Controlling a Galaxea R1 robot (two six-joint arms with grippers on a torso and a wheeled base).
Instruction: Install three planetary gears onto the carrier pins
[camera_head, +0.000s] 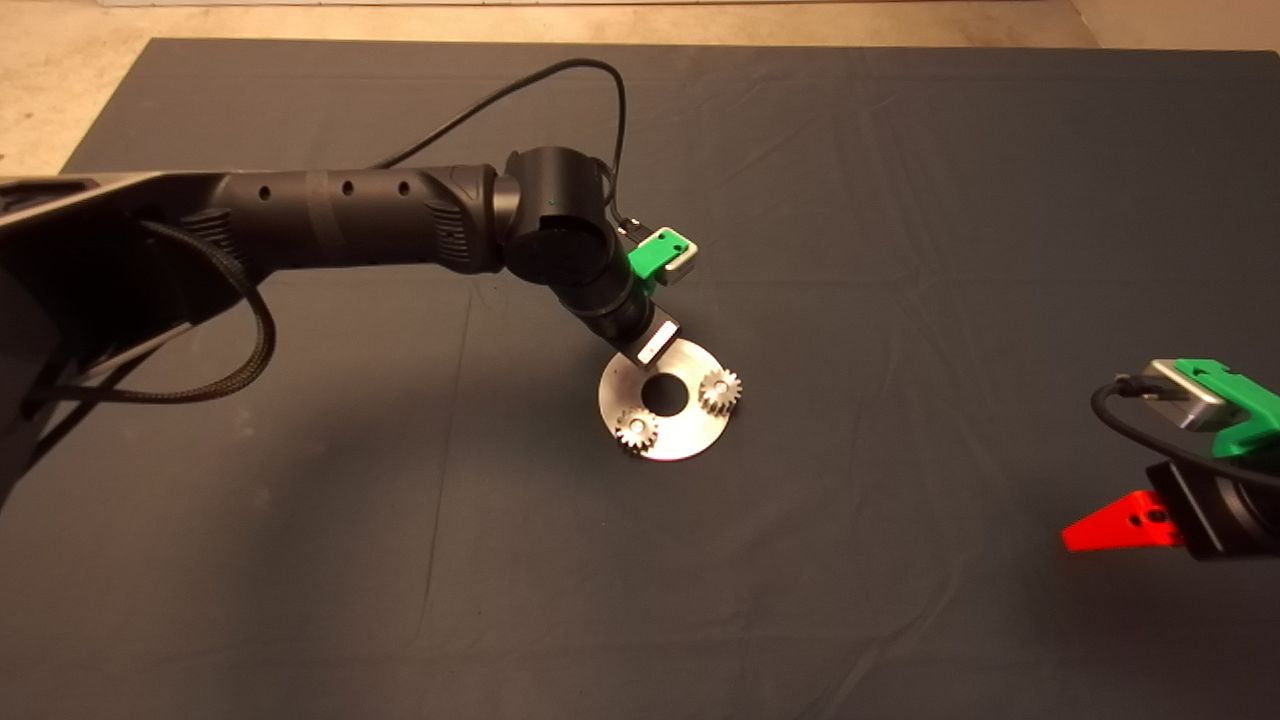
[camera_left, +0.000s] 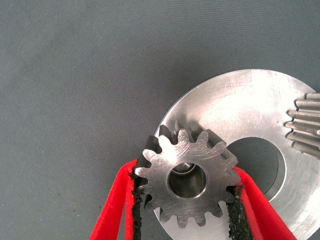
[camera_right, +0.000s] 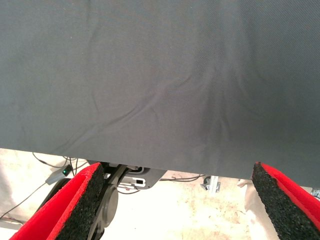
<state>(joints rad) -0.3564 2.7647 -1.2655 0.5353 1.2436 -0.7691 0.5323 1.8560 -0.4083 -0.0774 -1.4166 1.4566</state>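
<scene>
a small silvery toothed metal gear (camera_left: 187, 178) sits pinched between the left gripper (camera_left: 186, 200) pads, over the flat shiny silver disc (camera_head: 680, 440) at its 11 o'clock rim; two gears (camera_head: 719, 390) (camera_head: 635, 429) occupy 2 and 7 o'clock; right gripper (camera_right: 180, 200) spread, parked lower right

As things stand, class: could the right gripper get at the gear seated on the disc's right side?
Probably yes. The right gripper waits open at the mat's lower right edge, with bare mat between it and that seated gear. The left gripper, shut on the third gear, works from the disc's far-left side.
</scene>
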